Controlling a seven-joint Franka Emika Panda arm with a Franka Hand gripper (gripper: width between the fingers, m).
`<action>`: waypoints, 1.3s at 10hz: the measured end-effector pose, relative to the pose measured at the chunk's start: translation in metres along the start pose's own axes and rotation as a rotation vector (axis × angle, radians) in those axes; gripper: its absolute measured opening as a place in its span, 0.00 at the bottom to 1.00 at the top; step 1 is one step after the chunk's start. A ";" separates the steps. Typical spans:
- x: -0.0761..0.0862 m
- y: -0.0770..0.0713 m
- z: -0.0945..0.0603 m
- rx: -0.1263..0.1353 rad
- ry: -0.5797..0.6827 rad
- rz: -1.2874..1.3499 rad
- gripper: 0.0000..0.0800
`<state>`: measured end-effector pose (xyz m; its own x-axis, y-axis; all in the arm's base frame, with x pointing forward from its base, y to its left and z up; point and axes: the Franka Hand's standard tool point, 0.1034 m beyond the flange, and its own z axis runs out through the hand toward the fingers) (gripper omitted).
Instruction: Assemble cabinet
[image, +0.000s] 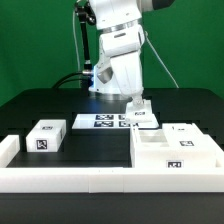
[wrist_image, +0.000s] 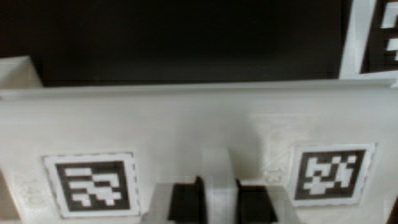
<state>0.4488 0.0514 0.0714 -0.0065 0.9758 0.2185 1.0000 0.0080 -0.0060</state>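
The cabinet (image: 176, 150), the largest white box with tags, lies on the table at the exterior view's right. A small white tagged block (image: 146, 118) hangs just behind it, above the marker board (image: 104, 122). My gripper (image: 139, 104) holds this block up. In the wrist view the block (wrist_image: 214, 120) fills the frame with two tags on it, and my two dark fingers (wrist_image: 183, 203) stand close on either side of a thin white wall of it. Another white drawer block (image: 47, 137) lies at the exterior view's left.
A long low white rail (image: 90, 177) runs along the table's front, with a short raised end at the exterior view's left. A white tagged surface (wrist_image: 375, 40) shows at one corner of the wrist view. The arm's base and cables stand behind the marker board.
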 end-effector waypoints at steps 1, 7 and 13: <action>0.006 0.000 0.001 0.000 -0.015 -0.050 0.08; 0.006 -0.001 0.005 0.008 -0.010 -0.024 0.08; 0.005 0.001 0.011 0.015 0.005 -0.022 0.08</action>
<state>0.4501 0.0589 0.0614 -0.0285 0.9743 0.2232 0.9993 0.0329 -0.0160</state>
